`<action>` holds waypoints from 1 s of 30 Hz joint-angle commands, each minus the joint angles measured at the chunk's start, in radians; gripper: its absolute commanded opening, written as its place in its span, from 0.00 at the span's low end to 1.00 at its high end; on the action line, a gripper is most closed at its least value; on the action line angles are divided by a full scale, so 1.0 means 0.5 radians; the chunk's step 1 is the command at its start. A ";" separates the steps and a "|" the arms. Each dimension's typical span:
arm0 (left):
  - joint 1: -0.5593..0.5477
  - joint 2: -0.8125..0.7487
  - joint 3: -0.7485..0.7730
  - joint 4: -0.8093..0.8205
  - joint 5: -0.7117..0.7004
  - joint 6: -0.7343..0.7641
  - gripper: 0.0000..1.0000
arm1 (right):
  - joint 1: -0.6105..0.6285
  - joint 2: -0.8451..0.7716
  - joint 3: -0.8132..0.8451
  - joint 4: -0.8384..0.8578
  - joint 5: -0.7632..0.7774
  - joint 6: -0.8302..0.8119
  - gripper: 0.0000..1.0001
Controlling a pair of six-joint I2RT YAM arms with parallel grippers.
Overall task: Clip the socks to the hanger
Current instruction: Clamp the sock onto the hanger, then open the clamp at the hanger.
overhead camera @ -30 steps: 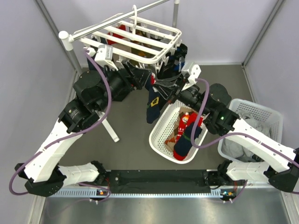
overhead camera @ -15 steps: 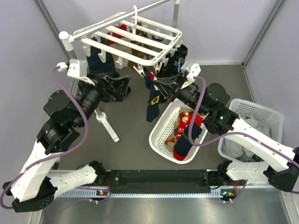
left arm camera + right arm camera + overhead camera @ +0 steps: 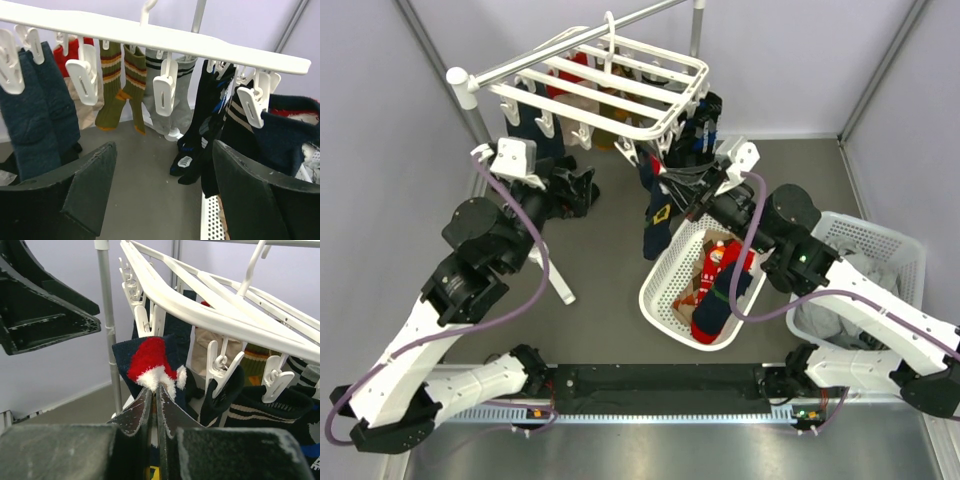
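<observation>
The navy sock [image 3: 148, 358] sits pinched in the right hand [image 3: 156, 388], just below the hanger [image 3: 150, 39].

Floor [image 3: 150, 200] free under left claw [image 3: 161, 160]; socks [image 3: 30, 115], clips [image 3: 164, 92] block ahead.

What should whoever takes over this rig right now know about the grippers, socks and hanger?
Left gripper: open, empty, below the hanger.
Right gripper: shut on a navy sock, its top held at a clip; cannot tell whether it is clipped.
Done: several socks hang from the hanger.
Left: secure this sock, then clip the red sock and the others in the basket.
</observation>
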 commanded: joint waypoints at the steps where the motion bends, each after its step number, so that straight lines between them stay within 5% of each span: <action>1: 0.001 0.049 -0.038 0.349 -0.029 0.102 0.80 | 0.024 -0.075 -0.025 0.052 0.031 -0.056 0.03; 13: 0.001 0.257 0.060 0.625 -0.048 0.096 0.68 | -0.025 -0.146 -0.068 0.024 0.046 -0.114 0.04; 23: 0.001 0.248 0.078 0.610 -0.128 0.075 0.40 | -0.090 -0.192 -0.102 0.006 0.040 -0.123 0.07; 30: 0.001 0.236 0.127 0.512 -0.045 0.066 0.12 | -0.111 -0.198 -0.111 -0.016 0.012 -0.105 0.13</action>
